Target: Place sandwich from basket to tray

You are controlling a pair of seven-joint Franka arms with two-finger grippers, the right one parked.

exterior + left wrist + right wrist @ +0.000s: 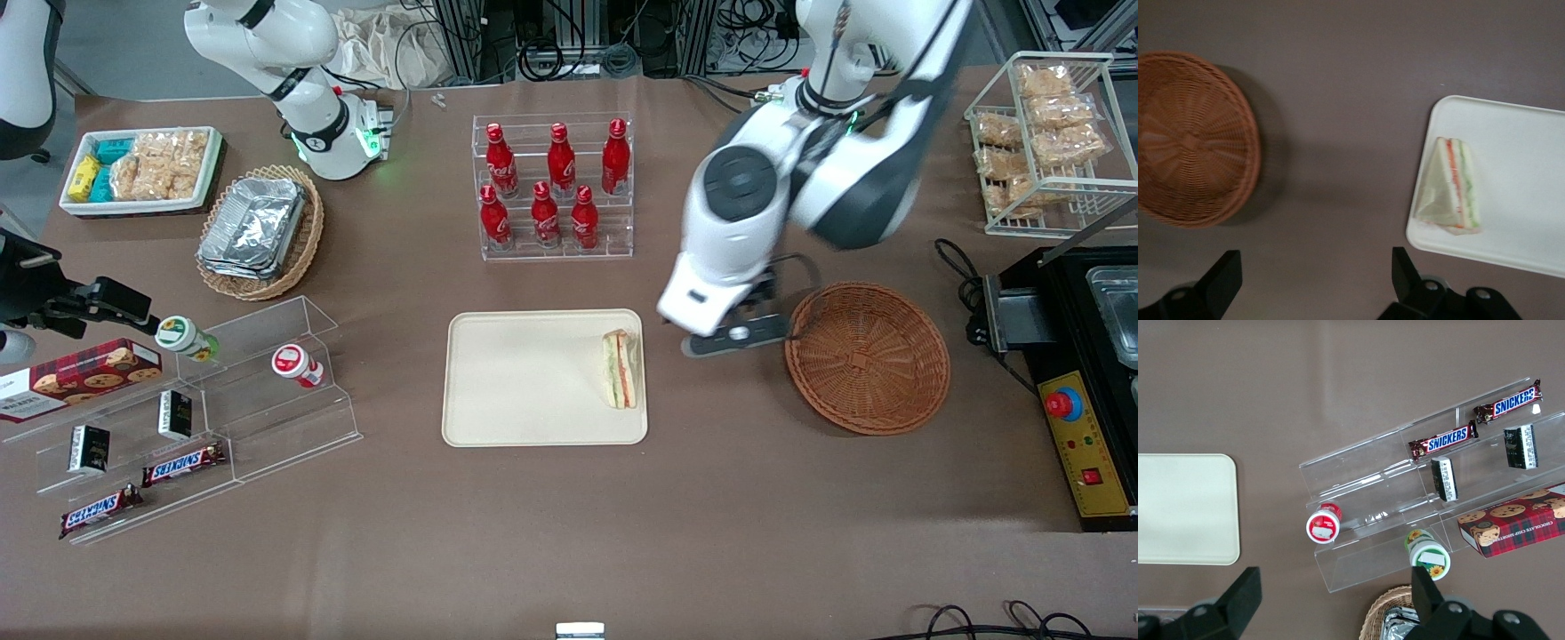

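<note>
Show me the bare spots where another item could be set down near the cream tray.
Most of the cream rectangular tray is bare; the triangular wedge sandwich sits at its edge nearest the round reddish-brown wicker basket, which is empty. The open claw hangs over the table strip between them. It is crowded at the red bottle rack.

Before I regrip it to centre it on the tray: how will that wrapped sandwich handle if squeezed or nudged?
The sandwich looks soft: white bread in clear wrap, so a squeeze would probably dent it. The wrap may be slippery on the smooth tray, so a nudge likely slides it. It lies flat, unlikely to tip. The gripper is open above bare table between the tray and the basket.
</note>
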